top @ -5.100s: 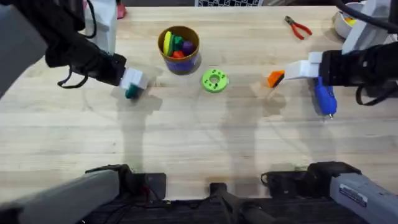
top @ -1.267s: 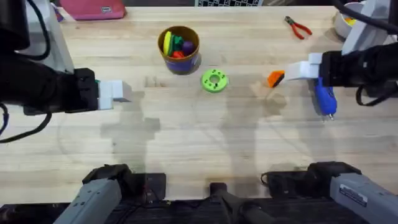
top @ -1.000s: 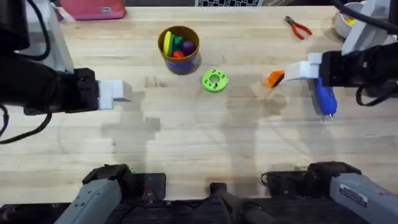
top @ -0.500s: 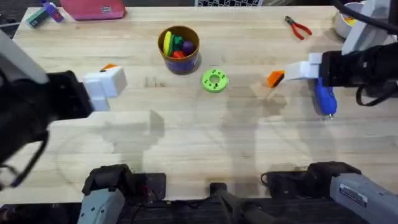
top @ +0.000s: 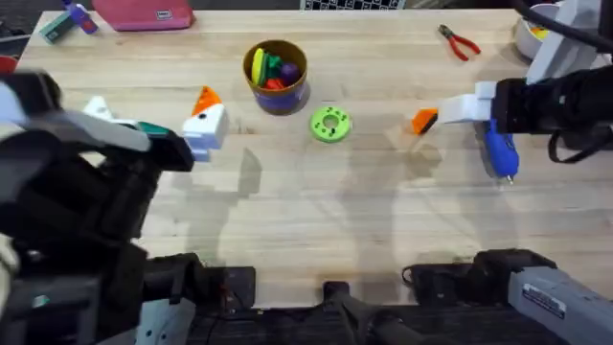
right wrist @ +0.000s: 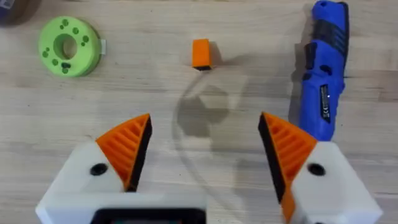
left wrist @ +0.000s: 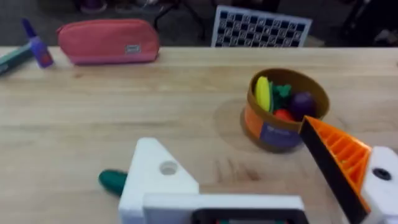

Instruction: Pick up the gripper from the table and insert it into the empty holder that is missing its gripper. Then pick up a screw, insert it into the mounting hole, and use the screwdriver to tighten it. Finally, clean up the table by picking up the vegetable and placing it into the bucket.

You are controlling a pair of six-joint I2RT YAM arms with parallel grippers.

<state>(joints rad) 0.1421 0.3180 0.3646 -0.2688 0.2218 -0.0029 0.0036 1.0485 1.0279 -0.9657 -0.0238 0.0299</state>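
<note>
Left gripper (left wrist: 261, 180) risen toward camera since earlier frame, one pad missing, empty. Right gripper (right wrist: 202, 155) wide open, empty, beside screwdriver (right wrist: 323, 65). Vegetable (left wrist: 113, 181) well left of bucket (left wrist: 283, 112).

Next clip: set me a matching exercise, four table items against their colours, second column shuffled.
Things:
1. screwdriver
2. bucket
3. disc with holes
4. pencil case

Colours:
A. green
B. pink-red
C. blue
D. orange with a purple band

Pairs: 1-C, 2-D, 3-A, 4-B
</note>
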